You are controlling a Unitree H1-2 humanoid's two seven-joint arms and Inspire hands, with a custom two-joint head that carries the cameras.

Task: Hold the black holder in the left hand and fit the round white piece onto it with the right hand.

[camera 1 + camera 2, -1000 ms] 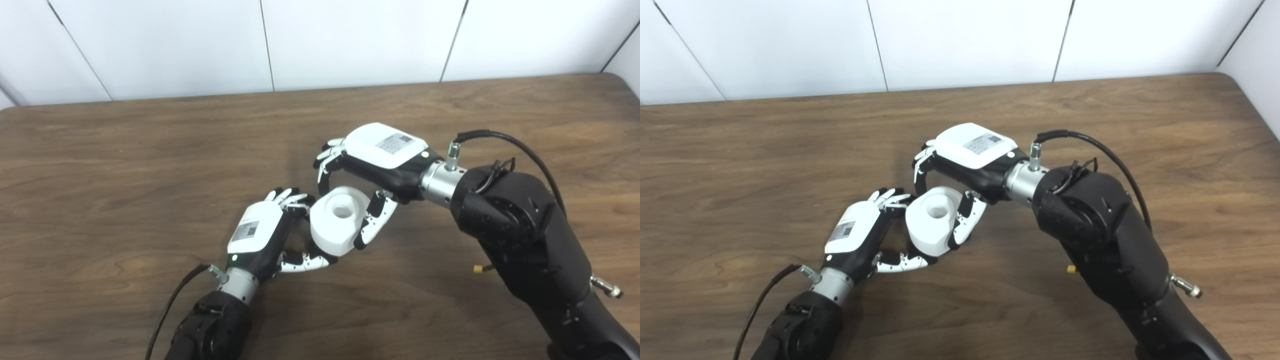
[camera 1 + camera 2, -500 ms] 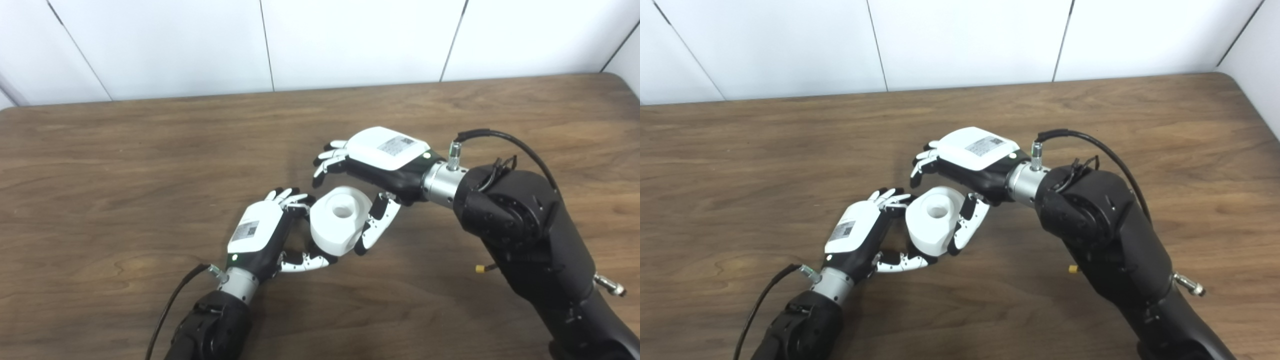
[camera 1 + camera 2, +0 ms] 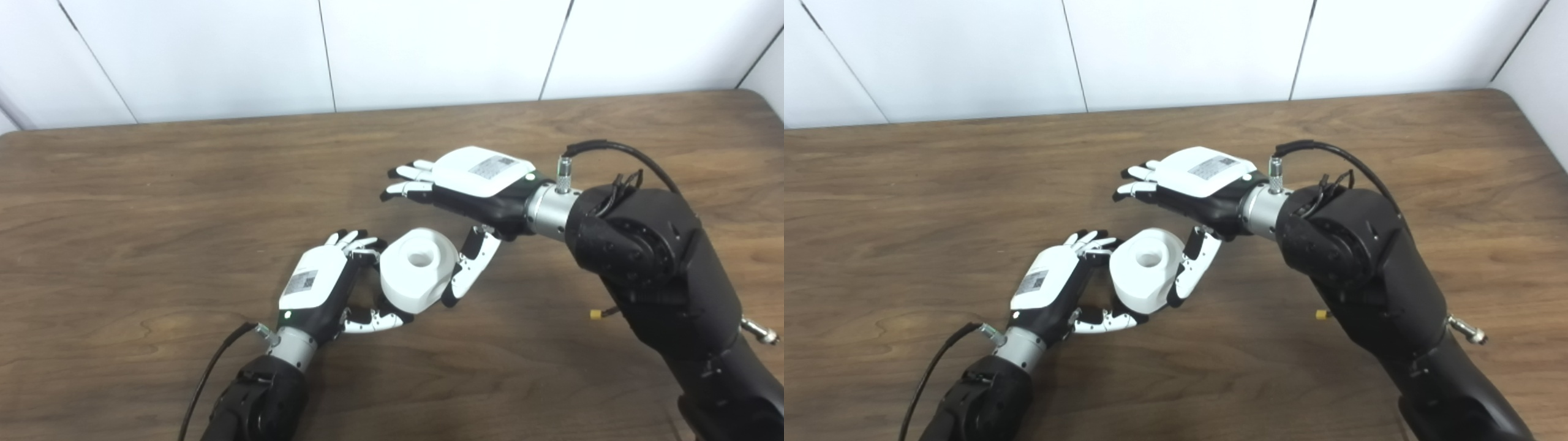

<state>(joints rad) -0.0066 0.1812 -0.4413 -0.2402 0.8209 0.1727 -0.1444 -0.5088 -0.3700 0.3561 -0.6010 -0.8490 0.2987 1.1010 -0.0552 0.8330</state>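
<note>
White piece (image 3: 418, 268): round, with a central hole facing up, mid-counter, slightly near of centre. It sits in the same spot as a second ago. The black holder cannot be made out; if it is there, the piece and the left fingers hide it.

Left hand (image 3: 318, 286): just left of the piece, back plate up, fingers (image 3: 354, 241) curled against its far-left side, thumb (image 3: 375, 320) wrapped under its near edge. Closed on the piece, pose unchanged across the frames.

Right hand (image 3: 474, 187): a second ago its fingers hooked down over the far rim of the piece and the thumb lay on its right side. Half a second ago the fingers had lifted off. Now they stretch out nearly flat, pointing left, above and beyond the piece and clear of it. The hand is spread wide and holds nothing. Its thumb (image 3: 468, 271) hangs down just beside the right flank of the piece; whether it touches cannot be told. Wrist and forearm have shifted a little to the right and far.

Counter (image 3: 153, 196): brown wood grain, white wall panels behind the far edge.
</note>
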